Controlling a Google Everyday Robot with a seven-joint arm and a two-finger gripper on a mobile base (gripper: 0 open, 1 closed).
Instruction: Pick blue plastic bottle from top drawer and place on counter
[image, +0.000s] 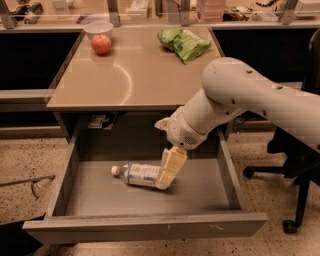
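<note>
The blue plastic bottle (137, 174) lies on its side on the floor of the open top drawer (145, 227), white cap pointing left. My gripper (167, 176) reaches down into the drawer, and its cream fingers (171, 165) cover the bottle's right end. The beige counter (135, 75) is above the drawer, behind my arm.
A red apple (101, 44) and a white bowl (98, 28) sit at the counter's back left. A green snack bag (183, 43) lies at its back right. A black office chair (300, 165) stands right of the drawer. My white arm (250, 100) spans the drawer's right side.
</note>
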